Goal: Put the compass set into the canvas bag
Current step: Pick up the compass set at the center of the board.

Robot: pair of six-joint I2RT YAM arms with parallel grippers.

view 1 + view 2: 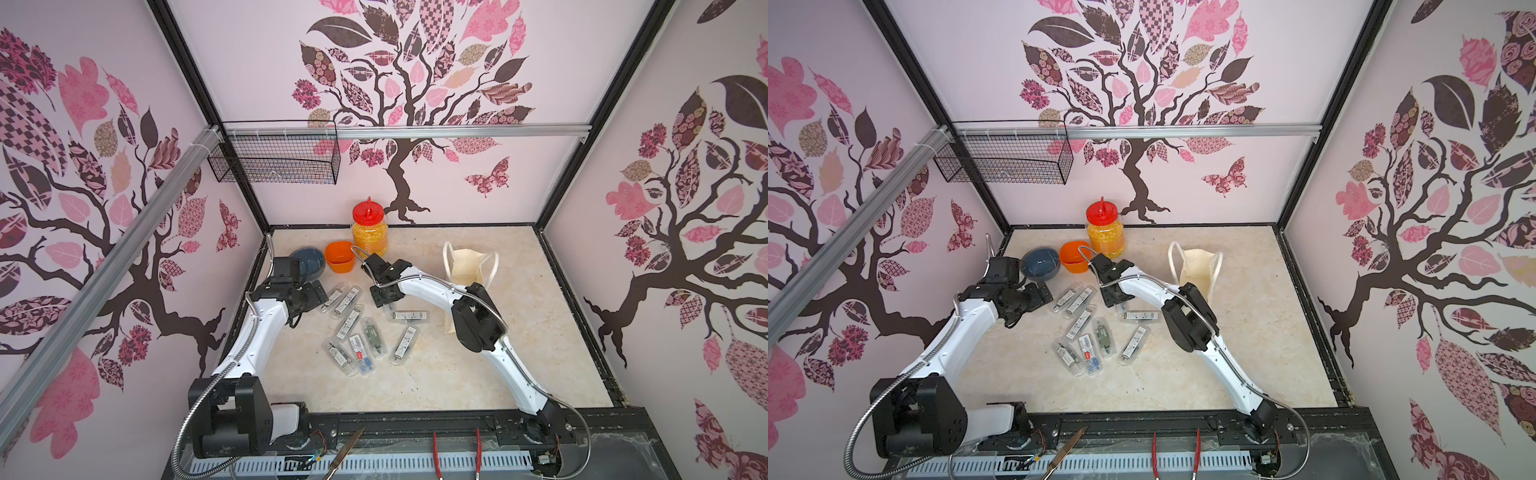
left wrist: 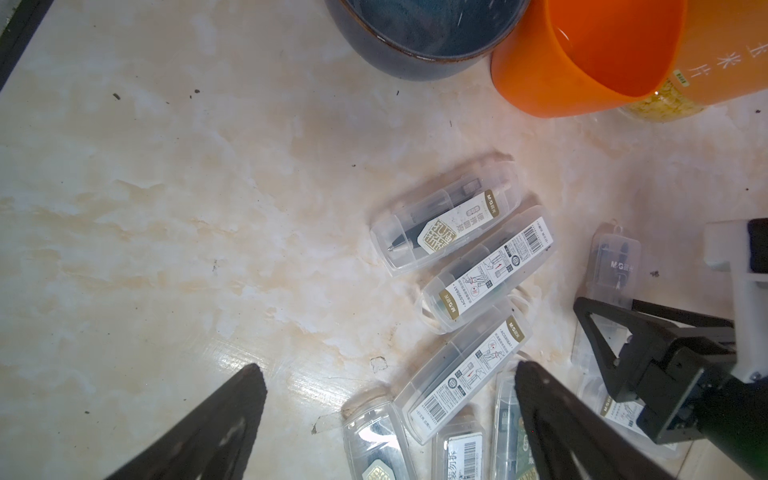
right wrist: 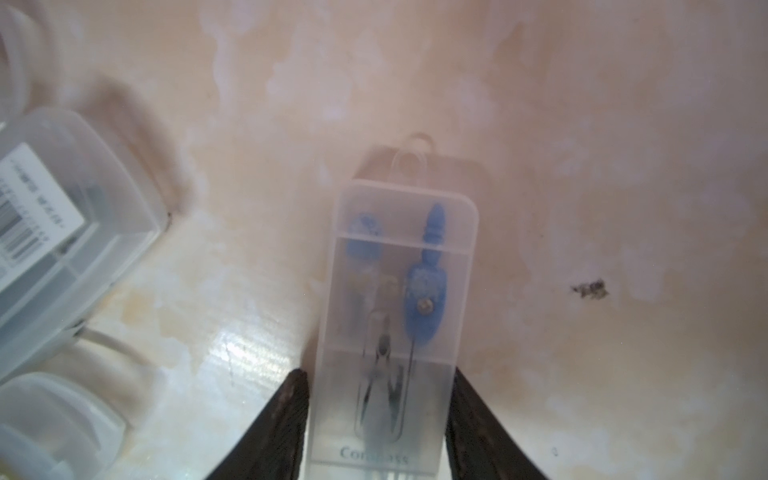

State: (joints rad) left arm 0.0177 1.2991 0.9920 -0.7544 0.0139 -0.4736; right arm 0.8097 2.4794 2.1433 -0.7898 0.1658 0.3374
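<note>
A clear plastic compass set (image 3: 395, 299) with blue parts inside lies between my right gripper's (image 3: 380, 376) fingers, which press on both of its long sides. In both top views this gripper (image 1: 388, 305) (image 1: 1119, 305) points down at the table's middle. Several more clear compass sets (image 1: 357, 332) (image 2: 444, 220) lie scattered on the table. The cream canvas bag (image 1: 465, 266) (image 1: 1196, 270) stands upright with its mouth open, behind the right arm. My left gripper (image 1: 318, 291) (image 2: 388, 368) hovers open over the left end of the cases, holding nothing.
An orange cup (image 1: 340, 257), a dark blue bowl (image 1: 309, 262) and a red-lidded jar of yellow grains (image 1: 370, 232) stand at the back left. A wire basket (image 1: 274, 162) hangs on the back rail. Scissors (image 1: 345, 455) and red-handled pliers (image 1: 457, 455) lie on the front ledge.
</note>
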